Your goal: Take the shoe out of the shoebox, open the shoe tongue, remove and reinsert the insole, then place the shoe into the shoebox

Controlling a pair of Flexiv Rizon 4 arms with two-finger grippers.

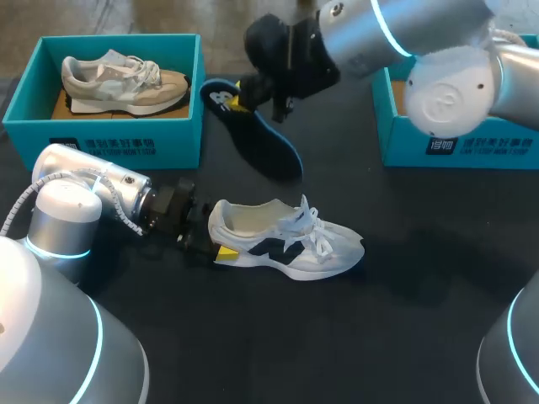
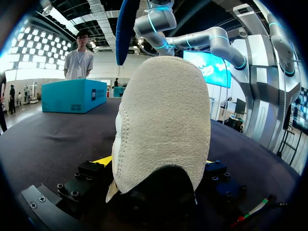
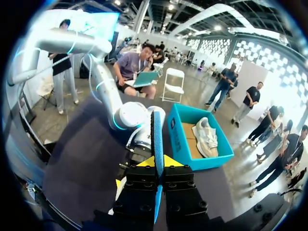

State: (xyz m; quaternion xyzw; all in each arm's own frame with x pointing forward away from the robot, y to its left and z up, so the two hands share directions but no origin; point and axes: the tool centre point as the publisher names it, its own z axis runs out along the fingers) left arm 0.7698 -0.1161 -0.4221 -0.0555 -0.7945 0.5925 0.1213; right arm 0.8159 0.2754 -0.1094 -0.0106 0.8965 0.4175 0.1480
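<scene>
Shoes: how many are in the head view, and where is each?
2. A beige shoe lies in the left box; a white shoe lies on the table, heel gripped by the left gripper. The right box is partly hidden.

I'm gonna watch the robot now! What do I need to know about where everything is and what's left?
Left gripper: shut on the heel of the white shoe, which stands on the table.
Right gripper: shut on the blue insole, held above the table.
Done: shoe out, insole out.
Left: reinsert the insole, box the shoe. The left shoebox already holds a beige shoe.
</scene>
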